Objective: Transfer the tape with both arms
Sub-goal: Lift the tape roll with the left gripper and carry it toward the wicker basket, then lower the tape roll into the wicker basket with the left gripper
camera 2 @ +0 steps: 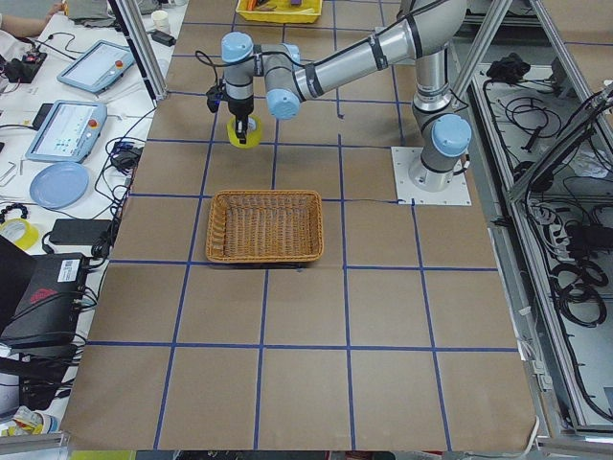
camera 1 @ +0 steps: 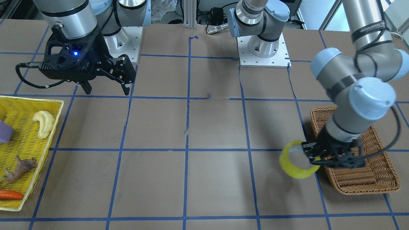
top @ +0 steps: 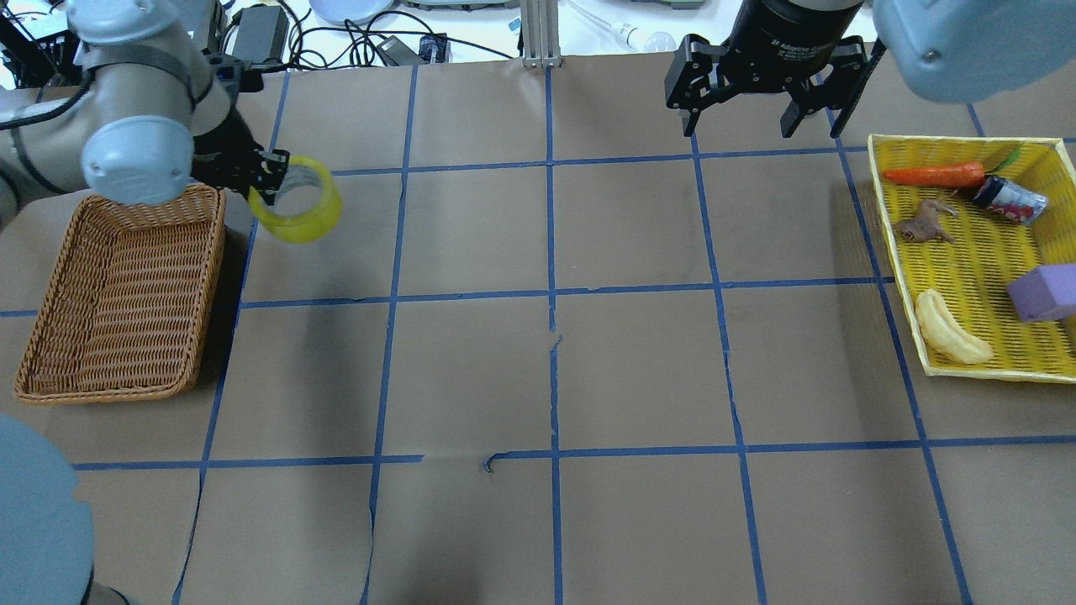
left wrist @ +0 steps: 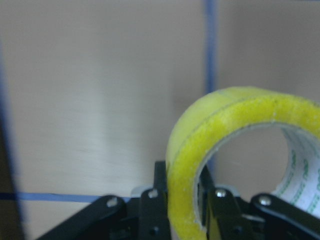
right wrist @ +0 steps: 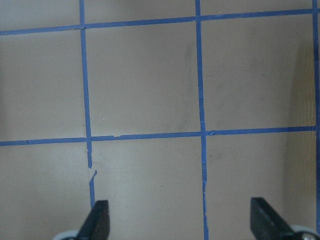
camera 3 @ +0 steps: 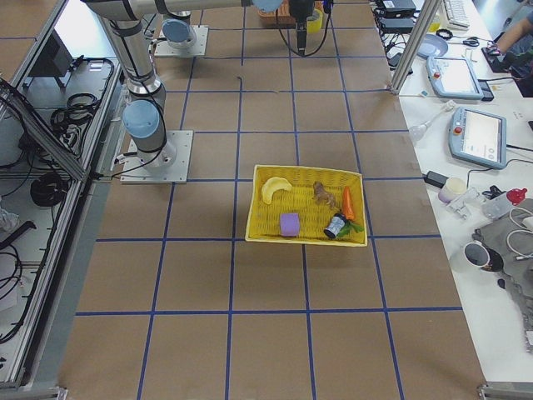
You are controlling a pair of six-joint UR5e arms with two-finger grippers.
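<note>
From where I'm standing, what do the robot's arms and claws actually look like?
Both arms, the left arm and the right arm, are silver-grey tubes with rounded light-blue joint caps and black cables running alongside. Each ends in a black, angular two-finger gripper, the left gripper and the right gripper. The right one carries a small blue light.

Your left wrist view gives you the wide roll of translucent yellow packing tape [left wrist: 235, 150] fairly sharp, and it runs off the right and bottom edges. Of the left hand [left wrist: 184, 202] you get only the finger tops. From the front, the left arm [camera 1: 354, 105] hides much of the robot-side half of the woven brown wicker tray [camera 1: 367, 182]. Well apart from that tray, the purple block [camera 1: 4, 132] and the orange carrot [camera 1: 9, 194] are cut by the picture's edge. The right hand [right wrist: 182, 223] shows you just two black fingertips in its wrist view.
</note>
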